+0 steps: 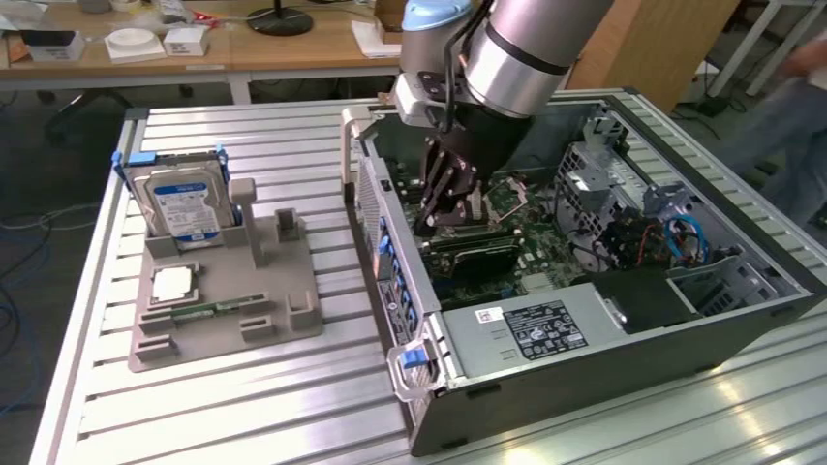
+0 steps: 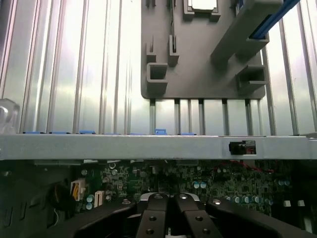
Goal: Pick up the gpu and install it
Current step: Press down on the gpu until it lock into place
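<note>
pincer down inside the open computer case, fingers pressed together over the gpu

the pincer [image 1: 446, 215] reaches into the open case [image 1: 582, 378] with its black fingers [image 2: 158, 220] brought together, tips low over the green motherboard [image 2: 148, 181]; they pinch nothing. the gpu [image 1: 481, 254] sits among the slots on the board, just below the fingertips in the exterior view, with its black cooler showing. the case's grey side wall [image 2: 148, 146] rises close beside the pincer, and the drive cage [image 1: 607, 184] stands to the exterior view's right. outside the wall, the ribbed bench [image 1: 259, 387] carries a grey fixture tray [image 1: 220, 320] holding a hard drive [image 1: 181, 203].
</note>
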Tool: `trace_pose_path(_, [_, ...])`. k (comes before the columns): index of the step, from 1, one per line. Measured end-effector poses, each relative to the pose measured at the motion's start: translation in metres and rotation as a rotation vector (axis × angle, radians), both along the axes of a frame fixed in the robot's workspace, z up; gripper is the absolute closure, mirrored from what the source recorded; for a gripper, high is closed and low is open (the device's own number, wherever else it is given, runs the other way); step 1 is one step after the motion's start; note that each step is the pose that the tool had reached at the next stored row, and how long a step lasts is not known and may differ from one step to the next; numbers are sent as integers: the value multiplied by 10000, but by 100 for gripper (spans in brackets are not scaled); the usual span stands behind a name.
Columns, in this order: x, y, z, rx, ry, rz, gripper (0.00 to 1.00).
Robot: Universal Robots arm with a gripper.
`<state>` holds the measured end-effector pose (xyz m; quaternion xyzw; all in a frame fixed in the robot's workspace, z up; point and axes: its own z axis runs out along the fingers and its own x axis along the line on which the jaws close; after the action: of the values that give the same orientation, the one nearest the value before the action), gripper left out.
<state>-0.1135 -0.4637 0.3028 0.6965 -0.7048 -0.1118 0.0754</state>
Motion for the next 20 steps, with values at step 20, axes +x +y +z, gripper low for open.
trace_pose_path(20, [24,2,-180,14,719,-1,90])
